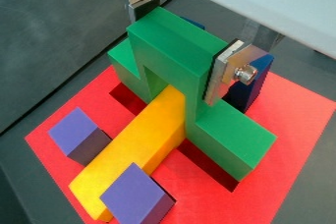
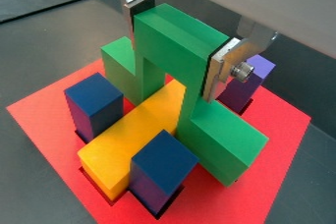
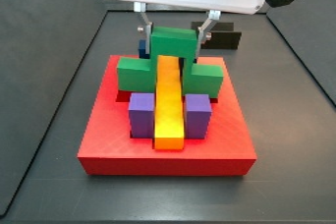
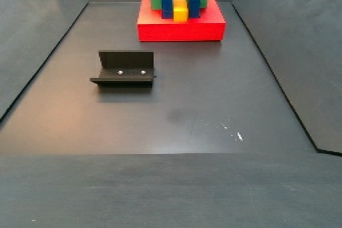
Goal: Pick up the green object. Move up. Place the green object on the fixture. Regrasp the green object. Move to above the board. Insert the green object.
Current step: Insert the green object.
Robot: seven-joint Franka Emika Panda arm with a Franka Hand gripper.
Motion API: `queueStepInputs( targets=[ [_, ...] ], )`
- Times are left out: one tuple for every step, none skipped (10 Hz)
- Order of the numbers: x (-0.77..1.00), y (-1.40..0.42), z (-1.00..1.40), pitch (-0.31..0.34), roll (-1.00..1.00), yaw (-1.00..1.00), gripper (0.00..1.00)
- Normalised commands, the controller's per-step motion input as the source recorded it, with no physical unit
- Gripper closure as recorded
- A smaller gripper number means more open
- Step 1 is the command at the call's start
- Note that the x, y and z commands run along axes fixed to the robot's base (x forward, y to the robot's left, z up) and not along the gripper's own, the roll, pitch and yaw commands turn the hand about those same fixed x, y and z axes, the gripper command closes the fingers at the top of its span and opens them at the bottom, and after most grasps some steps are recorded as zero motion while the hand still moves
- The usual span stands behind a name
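Wrist view | green object [image 1: 184, 81] rigid, light, judged | raised block clamped by end effector [image 1: 178, 41] | straddling yellow bar

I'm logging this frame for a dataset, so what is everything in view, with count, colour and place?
board: one, red, on the floor at the far end in a side view.
yellow bar: one, lying along the middle of the board.
green object: one, straddling the yellow bar, its two feet down at the board, raised block between the pincer's fingers.
blue blocks: two, on the board beside the yellow bar.
purple blocks: two, on the board beside the yellow bar.
fixture: one, dark, on the floor apart from the board.
pincer: one, silver fingers, over the board, shut on the green object.
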Motion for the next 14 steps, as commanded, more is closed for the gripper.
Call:
queueStepInputs(
  targets=[
    [-0.08, -0.09, -0.28, -0.011, -0.06, -0.02, 1.00],
    [-0.02, -0.05, -0.19, -0.001, -0.08, 0.00, 1.00],
    [0.00, 0.00, -0.11, 0.000, -0.12, 0.00, 1.00],
    [0.08, 0.00, -0.04, 0.000, -0.13, 0.00, 1.00],
    [0.15, -0.01, 0.00, 0.000, -0.15, 0.00, 1.00],
    [0.19, -0.05, 0.00, 0.000, -0.15, 0.00, 1.00],
    [0.17, -0.04, 0.00, 0.000, -0.15, 0.00, 1.00],
    [0.01, 0.00, 0.00, 0.000, -0.11, 0.00, 1.00],
    [0.00, 0.00, 0.00, 0.000, -0.13, 0.00, 1.00],
    [0.00, 0.00, 0.02, 0.000, -0.14, 0.00, 1.00],
    [-0.07, -0.01, 0.00, 0.000, -0.02, 0.00, 1.00],
    [-0.35, 0.00, -0.13, 0.000, 0.00, -0.05, 1.00],
    [-0.35, 0.00, -0.05, 0.000, -0.04, -0.09, 1.00],
    [-0.16, 0.00, 0.00, -0.031, -0.06, 0.00, 1.00]
  ],
)
